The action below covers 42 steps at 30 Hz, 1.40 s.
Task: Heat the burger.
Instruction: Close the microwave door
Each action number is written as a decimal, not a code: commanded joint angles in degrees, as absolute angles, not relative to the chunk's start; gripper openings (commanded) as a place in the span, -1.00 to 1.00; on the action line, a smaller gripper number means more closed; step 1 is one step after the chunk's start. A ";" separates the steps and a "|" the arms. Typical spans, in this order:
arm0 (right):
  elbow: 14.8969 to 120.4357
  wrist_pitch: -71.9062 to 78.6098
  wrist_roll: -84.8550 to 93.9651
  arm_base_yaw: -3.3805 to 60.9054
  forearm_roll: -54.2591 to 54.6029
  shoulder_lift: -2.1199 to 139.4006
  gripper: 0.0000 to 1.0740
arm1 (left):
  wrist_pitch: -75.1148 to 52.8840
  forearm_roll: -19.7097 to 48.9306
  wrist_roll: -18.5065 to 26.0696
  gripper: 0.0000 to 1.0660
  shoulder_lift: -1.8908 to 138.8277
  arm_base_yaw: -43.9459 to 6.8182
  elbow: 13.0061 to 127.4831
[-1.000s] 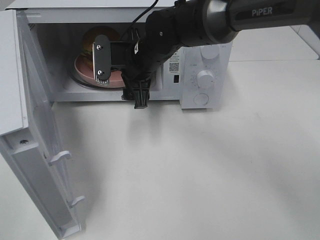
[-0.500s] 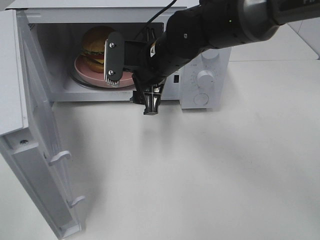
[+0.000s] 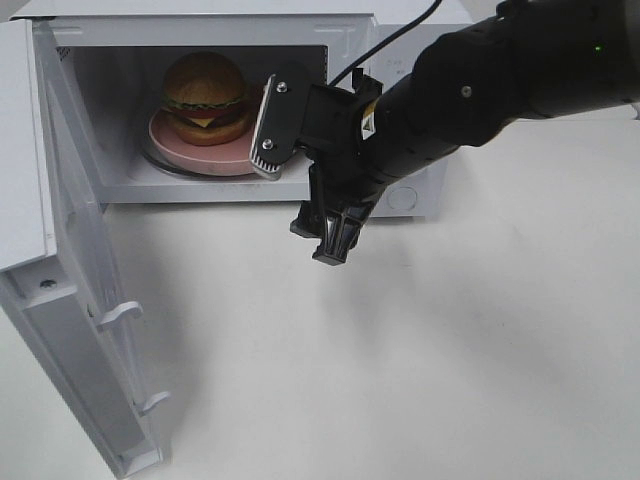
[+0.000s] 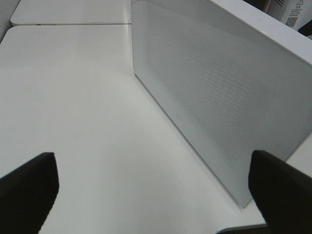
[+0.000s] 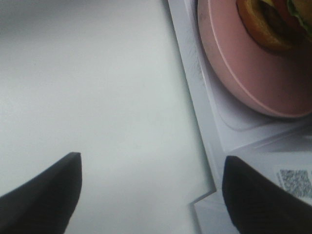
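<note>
The burger [image 3: 205, 95] sits on the round pink plate [image 3: 190, 152] inside the open microwave [image 3: 200, 28]. My right gripper [image 3: 298, 200] is open and empty, just outside the cavity's front right, above the table. In the right wrist view the plate [image 5: 253, 78] and the burger's edge [image 5: 273, 19] lie beyond the spread fingers, and the right gripper [image 5: 153, 195] holds nothing. My left gripper [image 4: 156, 195] is open and empty, facing the outer face of the microwave door [image 4: 219, 97]. It does not show in the exterior view.
The microwave door [image 3: 60, 280] hangs wide open at the left, reaching to the table's front. The control panel with its dials is mostly hidden behind my right arm [image 3: 480, 90]. White table [image 3: 420, 360] spreads in front.
My right gripper has drawn back out of the microwave, rightward and toward the front. The burger and plate stay inside, the burger now fully in view.
</note>
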<state>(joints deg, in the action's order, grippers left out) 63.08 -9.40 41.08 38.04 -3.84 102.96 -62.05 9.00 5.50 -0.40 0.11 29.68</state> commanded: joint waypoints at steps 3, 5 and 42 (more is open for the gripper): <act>58.38 -9.63 29.62 38.33 -3.84 97.46 0.42 | -61.19 9.05 5.39 0.84 -1.26 -0.17 29.51; 56.72 -9.85 25.44 38.33 -3.67 95.63 0.42 | -61.19 9.05 5.39 0.84 -1.26 -0.17 29.51; 46.35 -50.53 -3.09 38.27 -3.67 65.78 0.42 | -61.19 9.05 5.39 0.84 -1.26 -0.17 29.51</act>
<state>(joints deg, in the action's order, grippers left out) 46.58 -49.79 -2.35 38.04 -3.50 66.18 -62.05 9.00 5.50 -0.40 0.11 29.68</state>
